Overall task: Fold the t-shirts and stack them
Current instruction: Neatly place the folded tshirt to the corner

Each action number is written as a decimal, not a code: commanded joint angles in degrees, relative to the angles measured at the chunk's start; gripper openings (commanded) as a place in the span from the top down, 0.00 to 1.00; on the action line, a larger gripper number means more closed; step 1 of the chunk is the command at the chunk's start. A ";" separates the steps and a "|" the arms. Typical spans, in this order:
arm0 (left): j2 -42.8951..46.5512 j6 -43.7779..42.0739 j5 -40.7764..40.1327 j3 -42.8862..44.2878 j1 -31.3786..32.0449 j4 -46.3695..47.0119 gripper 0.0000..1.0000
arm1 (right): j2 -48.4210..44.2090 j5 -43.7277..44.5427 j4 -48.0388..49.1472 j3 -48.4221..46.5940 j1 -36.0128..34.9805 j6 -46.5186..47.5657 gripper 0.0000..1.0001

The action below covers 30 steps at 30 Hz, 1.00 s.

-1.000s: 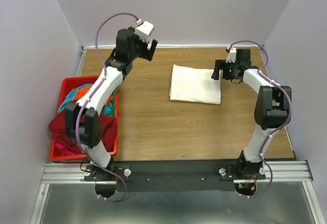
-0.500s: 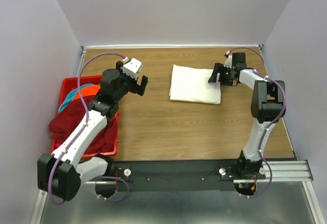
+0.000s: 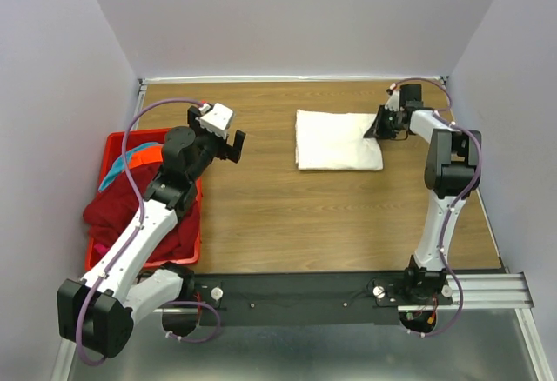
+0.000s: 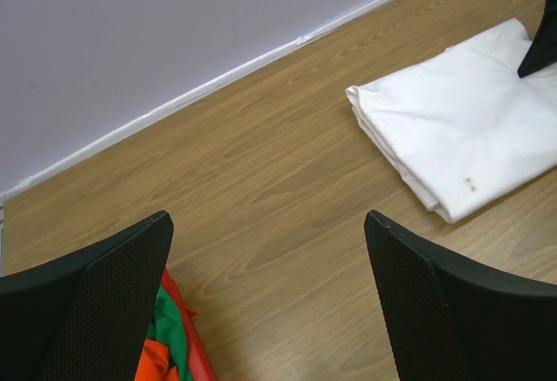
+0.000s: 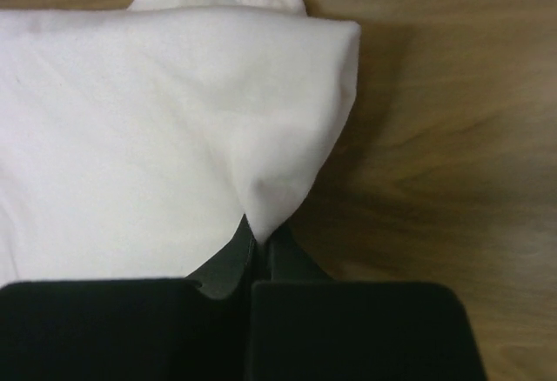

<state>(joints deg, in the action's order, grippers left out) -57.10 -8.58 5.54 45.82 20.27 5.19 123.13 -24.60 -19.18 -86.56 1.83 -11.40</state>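
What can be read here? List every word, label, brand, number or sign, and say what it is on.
None: no readable text on the white shirt, the basket or the table.
The small brown mark on the shirt is too small to tell.

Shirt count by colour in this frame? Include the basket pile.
white t-shirt, folded, outside the basket: 1
dark red t-shirt, in the red basket: 1
orange t-shirt, in the basket: 1
teal t-shirt, in the basket: 1
green t-shirt, in the basket: 1
Total: 5, counting one per visible colour; the pile may hide more.
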 commanded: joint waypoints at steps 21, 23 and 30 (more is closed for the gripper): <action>-3.19 -2.41 0.87 0.41 0.03 3.60 0.02 | 18.99 13.18 -8.42 -31.03 8.37 11.65 1.00; -3.63 -2.06 1.14 0.58 0.03 3.77 0.02 | 19.08 12.47 -8.42 -31.03 8.28 12.63 1.00; -4.68 0.31 1.67 0.58 -0.14 4.65 0.02 | 19.87 9.49 -8.77 -31.30 8.28 12.81 1.00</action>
<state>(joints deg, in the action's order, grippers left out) -61.12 -9.85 5.87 45.50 20.27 7.77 140.05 -13.15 -25.78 -116.90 9.72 0.14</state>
